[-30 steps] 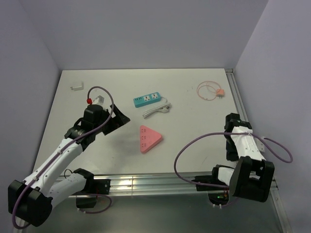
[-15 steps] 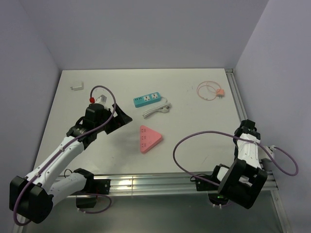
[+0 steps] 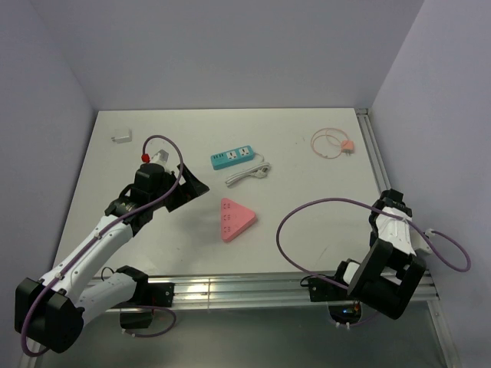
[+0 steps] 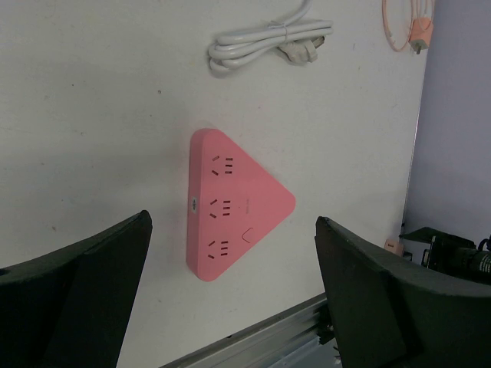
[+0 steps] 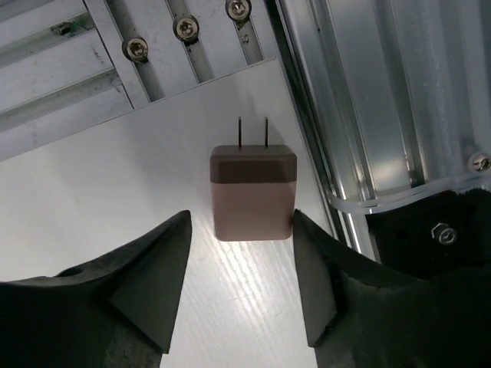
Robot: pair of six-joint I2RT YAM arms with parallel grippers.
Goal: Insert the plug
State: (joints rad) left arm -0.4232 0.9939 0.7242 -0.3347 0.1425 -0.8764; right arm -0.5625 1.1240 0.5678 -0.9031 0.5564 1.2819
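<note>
A pink triangular power strip lies on the white table, sockets up; it also shows in the left wrist view. My left gripper hangs open and empty above and to the left of it, its jaws wide apart. My right gripper is at the table's near right corner. In the right wrist view it is open around a small pinkish-brown plug lying flat, prongs toward the rails. The right finger touches the plug's side; the left finger stands apart. The right arm hides the plug in the top view.
A teal power strip and a coiled white cable lie behind the pink strip. A pink cable loop is far right, a small white adapter far left. Aluminium rails run along the near edge and right side.
My right arm has swung back toward the near right corner and lowered over it. My left arm has hardly moved.
</note>
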